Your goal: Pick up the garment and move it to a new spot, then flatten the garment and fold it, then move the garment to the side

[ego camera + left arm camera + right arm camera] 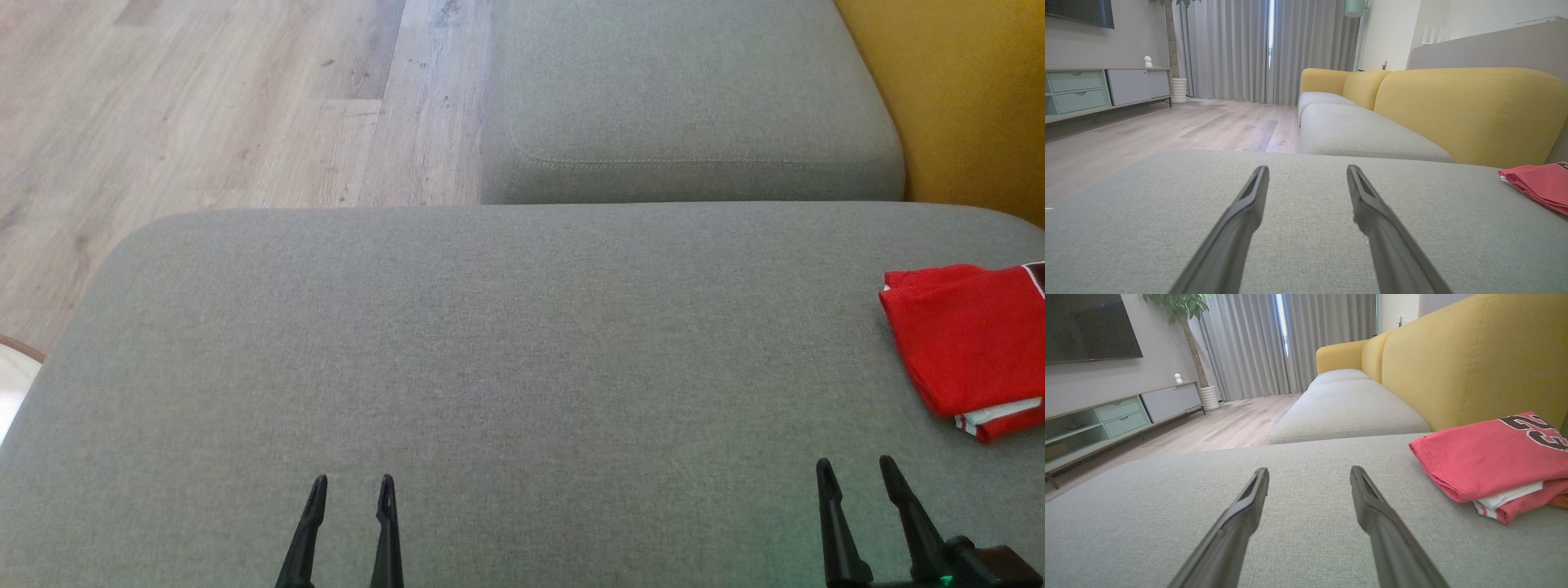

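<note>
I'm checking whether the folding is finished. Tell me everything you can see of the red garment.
The red garment is soft fabric folded into a compact, roughly rectangular stack. White-and-red trim peeks from its lower layers, and a dark, white-edged number print on top is partly cut off. It lies flat on the grey cushion, at the robot's right, near the yellow backrest. No claw touches it; the open right claw stands apart from it.
</note>
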Robot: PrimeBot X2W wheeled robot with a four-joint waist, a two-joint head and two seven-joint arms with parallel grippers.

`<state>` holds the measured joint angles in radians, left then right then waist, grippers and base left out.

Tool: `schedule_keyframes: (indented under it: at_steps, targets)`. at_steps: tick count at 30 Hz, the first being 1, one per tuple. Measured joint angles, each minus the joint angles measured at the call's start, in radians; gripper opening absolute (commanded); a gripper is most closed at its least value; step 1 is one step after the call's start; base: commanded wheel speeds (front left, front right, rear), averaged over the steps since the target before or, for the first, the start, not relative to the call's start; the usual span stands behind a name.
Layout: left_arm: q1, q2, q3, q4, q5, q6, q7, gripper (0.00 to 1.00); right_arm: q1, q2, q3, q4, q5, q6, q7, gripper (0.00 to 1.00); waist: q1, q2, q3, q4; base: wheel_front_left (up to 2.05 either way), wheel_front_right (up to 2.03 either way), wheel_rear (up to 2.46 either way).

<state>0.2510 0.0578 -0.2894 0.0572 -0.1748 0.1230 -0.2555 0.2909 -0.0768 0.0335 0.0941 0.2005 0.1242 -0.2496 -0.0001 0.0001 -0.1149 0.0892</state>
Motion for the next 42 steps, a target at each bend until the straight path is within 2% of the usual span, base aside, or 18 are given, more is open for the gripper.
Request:
schedule_keyframes:
  at_steps: [18, 19, 24, 42]
  targets:
    - [0.02, 0.0, 0.025, -0.001, 0.013, 0.0, 0.0, 1.0, 0.001, 0.007, 0.015, 0.001, -0.019, 0.0, 0.0, 1.0, 0.0001, 0.0, -0.026, 0.0, 0.0, 0.0, 0.0]
    - [0.023, 0.0, 0.026, 0.003, 0.016, 0.0, 0.0, 0.0, 0.001, 0.008, 0.017, 0.004, -0.018, 0.0, 0.0, 0.0, 0.0001, 0.0, -0.025, -0.002, 0.0, 0.0, 0.0]
    - [0.037, 0.001, 0.026, 0.075, 0.013, 0.0, 0.004, 0.0, 0.02, 0.008, 0.026, 0.086, -0.015, 0.0, 0.003, 0.0, 0.0, 0.0, -0.025, -0.002, 0.0, 0.0, 0.0]
    - [0.021, 0.006, 0.045, 0.105, -0.206, -0.03, 0.041, 0.0, -0.005, 0.007, 0.018, 0.1, 0.194, 0.0, 0.046, 0.0, 0.0001, 0.0, -0.004, -0.015, 0.0, 0.0, 0.0]
